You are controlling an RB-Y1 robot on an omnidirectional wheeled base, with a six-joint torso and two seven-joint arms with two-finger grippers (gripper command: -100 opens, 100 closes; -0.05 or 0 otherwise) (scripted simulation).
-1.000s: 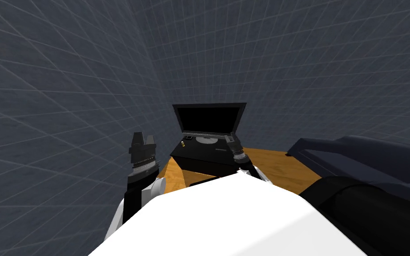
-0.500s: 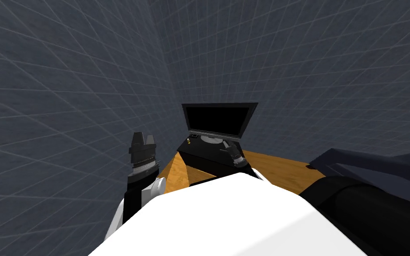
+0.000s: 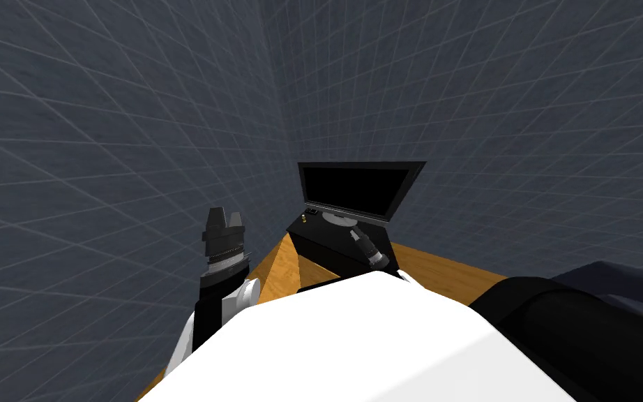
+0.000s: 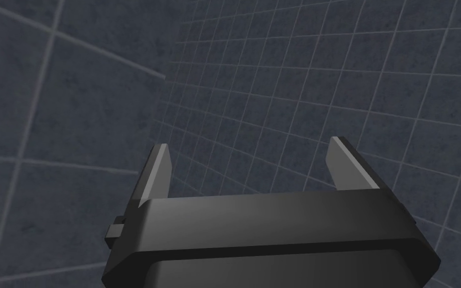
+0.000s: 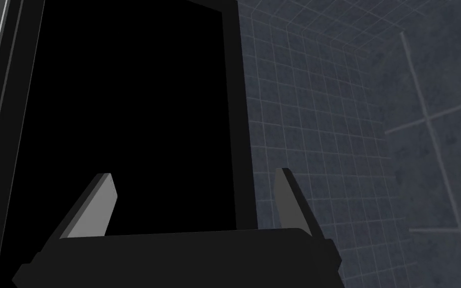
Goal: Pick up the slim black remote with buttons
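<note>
Remote (image 3: 311,211): locate it as a small, flat, dark slab on top of the black cabinet (image 3: 327,250), at the top's back left corner, just beside the television's pale oval foot (image 3: 338,218); its buttons are too small to tell; a tiny yellowish item (image 3: 304,218) lies near it, towards the cabinet's left edge. The television (image 3: 358,190) is a thin rectangle with a matt black screen and a narrow dark frame; it stands along the cabinet's back edge, close to the corner of the dark, grid-tiled walls (image 3: 104,139). Your right gripper (image 3: 355,232) hangs over the cabinet top in front of the foot, apart from the remote; in the right wrist view its two blade fingers (image 5: 94,205) stand spread wide with nothing between them, facing the screen (image 5: 124,115). Your left gripper (image 3: 224,222) is raised beside the cabinet, well apart from it; its fingers (image 4: 158,170) are likewise spread and empty. A wood-grained orange surface (image 3: 282,265) borders the cabinet's front and left edges.
</note>
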